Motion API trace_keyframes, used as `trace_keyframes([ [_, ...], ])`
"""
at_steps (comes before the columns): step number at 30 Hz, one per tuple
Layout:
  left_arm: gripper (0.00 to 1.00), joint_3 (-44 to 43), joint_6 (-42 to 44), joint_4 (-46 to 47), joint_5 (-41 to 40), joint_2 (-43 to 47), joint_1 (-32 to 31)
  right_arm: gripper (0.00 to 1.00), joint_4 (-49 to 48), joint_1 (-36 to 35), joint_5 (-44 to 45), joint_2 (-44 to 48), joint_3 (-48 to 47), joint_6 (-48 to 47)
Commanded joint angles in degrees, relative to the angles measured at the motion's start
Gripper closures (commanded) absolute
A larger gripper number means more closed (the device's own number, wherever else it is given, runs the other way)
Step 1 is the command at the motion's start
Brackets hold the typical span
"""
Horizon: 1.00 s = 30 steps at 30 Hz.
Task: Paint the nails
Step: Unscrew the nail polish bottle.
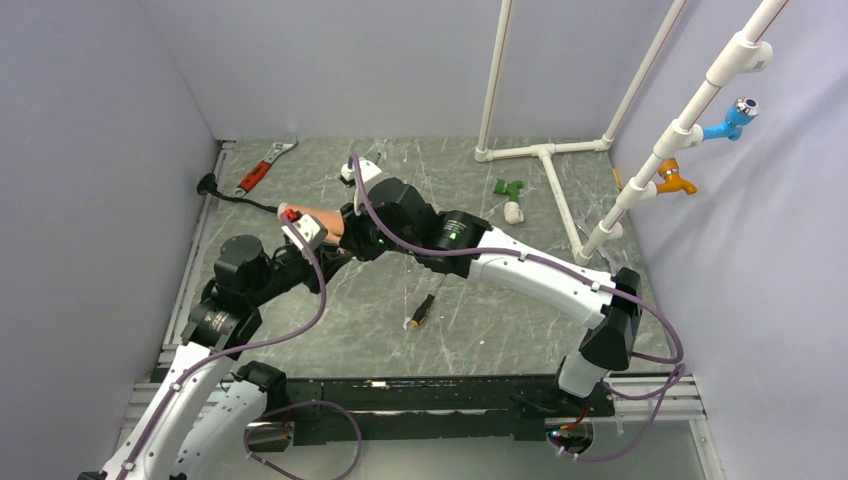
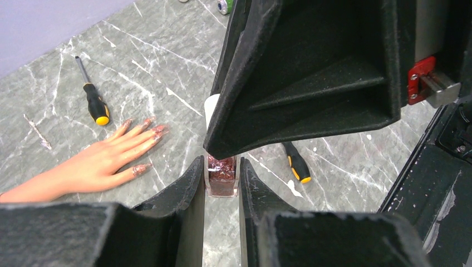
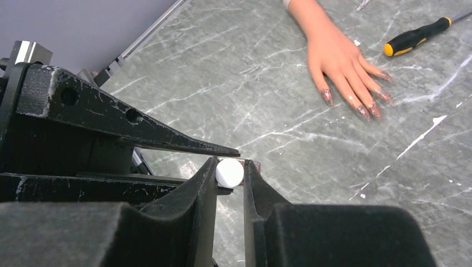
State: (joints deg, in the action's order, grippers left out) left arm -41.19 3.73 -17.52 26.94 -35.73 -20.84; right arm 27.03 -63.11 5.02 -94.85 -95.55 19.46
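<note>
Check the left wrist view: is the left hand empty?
No, the left hand is shut on the polish bottle of reddish glitter.

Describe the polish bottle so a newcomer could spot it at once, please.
Over the grey marbled table, find where the left gripper and right gripper meet near the mannequin hand. Pinched there is a small glass bottle: reddish glittery polish and a white cap, unlike the black-and-yellow screwdrivers.
</note>
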Motion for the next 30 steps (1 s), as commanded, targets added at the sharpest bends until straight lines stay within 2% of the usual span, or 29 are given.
trace_keyframes([
  [1,1.0,-2.3,0.6,1.1,0.3,0.4,-0.3,1.0,-3.0,-0.8,-3.1,1.8,2.5,-2.0],
  [9,1.0,-2.2,1.8,1.9,11.7,1.5,-0.3,1.0,-9.4,-0.8,-13.1,8.6,12.6,-9.6],
  [19,1.0,-1.9,2.1,4.4,31.1,0.4,-0.3,1.0,-9.5,-0.5,-25.6,14.0,19.3,-16.0],
  [25,1.0,-1.5,1.4,6.4,37.8,-0.6,-0.4,1.0,-8.8,0.1,-36.2,14.7,20.4,-18.8],
  [30,1.0,-1.3,1.4,6.7,39.9,-1.5,-1.0,1.0,-6.7,0.6,-42.8,14.6,20.0,-22.6],
])
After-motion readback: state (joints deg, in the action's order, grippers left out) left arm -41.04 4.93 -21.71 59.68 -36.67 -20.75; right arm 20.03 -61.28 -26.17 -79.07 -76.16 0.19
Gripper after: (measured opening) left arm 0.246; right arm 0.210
